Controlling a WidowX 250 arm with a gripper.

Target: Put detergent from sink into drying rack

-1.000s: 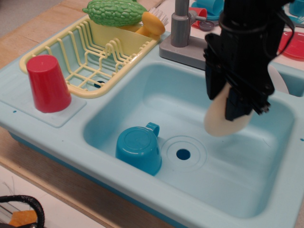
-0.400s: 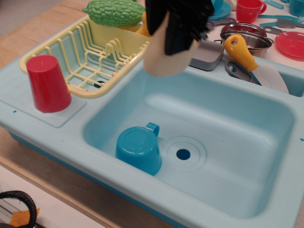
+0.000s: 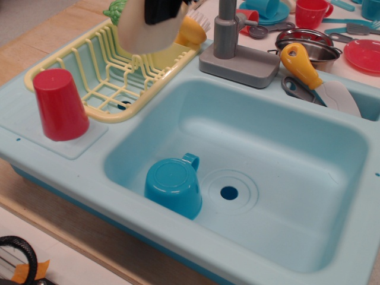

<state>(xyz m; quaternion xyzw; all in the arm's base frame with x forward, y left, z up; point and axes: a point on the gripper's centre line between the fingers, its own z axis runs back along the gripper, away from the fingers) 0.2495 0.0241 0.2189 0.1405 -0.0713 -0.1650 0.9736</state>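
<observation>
The cream-beige detergent [image 3: 141, 32] hangs in the air over the back part of the pale yellow drying rack [image 3: 110, 74], at the top of the view. My black gripper [image 3: 161, 8] shows only at the top edge and is shut on the detergent's upper part. The bottle's lower end is above the rack's ribs; I cannot tell whether it touches them. The light-blue sink [image 3: 267, 148] holds an upturned blue cup [image 3: 174, 187] beside the drain hole [image 3: 228, 192].
A red cup [image 3: 59, 104] stands upside down left of the rack. A green bumpy vegetable [image 3: 114, 8] and an orange toy [image 3: 191, 31] sit at the rack's back. The grey faucet [image 3: 230, 38] stands behind the basin. An orange-handled spatula [image 3: 304, 66], metal bowl [image 3: 314, 47] and red plate [image 3: 363, 54] lie at the back right.
My gripper has carried the detergent up out of the sink and leftward, from the basin's right side past the faucet to above the drying rack. The blue cup has not moved.
</observation>
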